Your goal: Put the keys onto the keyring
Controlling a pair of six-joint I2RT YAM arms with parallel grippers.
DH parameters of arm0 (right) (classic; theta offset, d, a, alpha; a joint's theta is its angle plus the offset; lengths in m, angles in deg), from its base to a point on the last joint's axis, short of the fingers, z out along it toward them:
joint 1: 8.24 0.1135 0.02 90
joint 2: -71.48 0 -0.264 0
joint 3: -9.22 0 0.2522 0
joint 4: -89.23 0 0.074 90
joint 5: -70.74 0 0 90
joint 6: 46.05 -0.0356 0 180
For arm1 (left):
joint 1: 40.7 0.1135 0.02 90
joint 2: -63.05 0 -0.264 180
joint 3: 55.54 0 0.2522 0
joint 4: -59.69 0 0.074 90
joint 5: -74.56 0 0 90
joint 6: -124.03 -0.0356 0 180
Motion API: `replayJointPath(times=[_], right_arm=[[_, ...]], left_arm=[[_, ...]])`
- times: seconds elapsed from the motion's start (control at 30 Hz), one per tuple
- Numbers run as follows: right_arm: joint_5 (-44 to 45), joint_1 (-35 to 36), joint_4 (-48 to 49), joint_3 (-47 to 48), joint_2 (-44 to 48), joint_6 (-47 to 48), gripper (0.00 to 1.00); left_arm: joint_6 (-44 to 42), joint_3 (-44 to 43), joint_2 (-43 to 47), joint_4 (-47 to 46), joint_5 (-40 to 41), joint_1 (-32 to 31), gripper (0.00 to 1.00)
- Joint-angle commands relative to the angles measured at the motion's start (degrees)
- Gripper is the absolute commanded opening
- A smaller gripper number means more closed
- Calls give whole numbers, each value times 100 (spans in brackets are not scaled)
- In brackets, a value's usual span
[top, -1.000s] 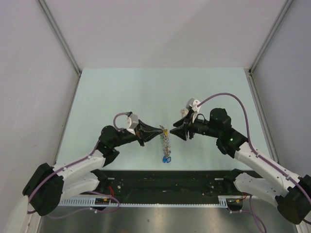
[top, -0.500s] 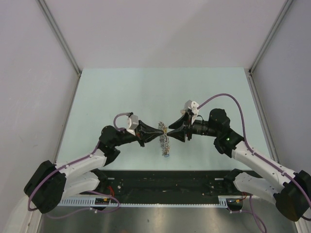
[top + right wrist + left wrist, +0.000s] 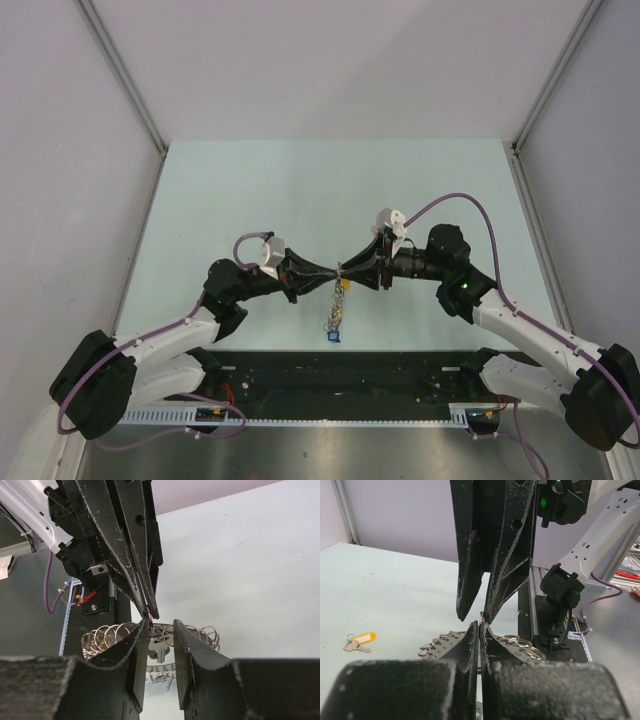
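Note:
The keyring [image 3: 338,298] hangs between the two arms above the table, with a blue-headed key [image 3: 334,336] at its lowest point. My left gripper [image 3: 335,271] is shut on the ring's top edge; in the left wrist view its pads [image 3: 472,640] pinch the thin metal, and small rings [image 3: 440,642] fan out on both sides. My right gripper [image 3: 348,271] meets it tip to tip. Its jaws [image 3: 160,626] stand apart around a silver key [image 3: 160,651] that hangs from the ring. A yellow-tagged key [image 3: 360,641] lies alone on the table.
The pale green table [image 3: 250,190] is walled by grey panels on three sides. A black rail with wiring [image 3: 340,385] runs along the near edge under both arms. The right arm's purple cable [image 3: 470,205] loops above its wrist.
My right gripper has moved left until its tips meet the left gripper's, and its jaws have narrowed. The hanging keyring has swung and now hangs slanted.

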Motion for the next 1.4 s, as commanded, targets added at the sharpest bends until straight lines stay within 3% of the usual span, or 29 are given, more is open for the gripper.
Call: replayJointPath(times=[0.0,0.3,0.37,0.4,0.43,0.53,0.8,0.97,1.37], right_arm=[[-151,74,318,-8,-45,97,29],[-143,179,221,19,-133,255,20],[-134,188,169,19,-124,273,13],[-143,197,160,27,-124,282,3],[-134,197,142,27,-124,282,0],[-134,179,151,45,-45,273,0],[-274,135,195,142,210,194,0],[-397,91,230,177,254,159,0],[-582,83,353,265,122,194,0]], left_arm=[[57,-242,97,-385,-12,14,0],[-92,-330,308,37,76,14,0],[-128,-339,369,151,111,14,0],[-136,-339,387,195,146,14,0],[-154,-339,422,239,173,14,1],[-259,-356,510,476,217,14,1],[-523,-418,817,1197,51,163,29],[-750,-593,949,1820,-555,453,46],[-726,-1226,352,2322,-1453,471,49]])
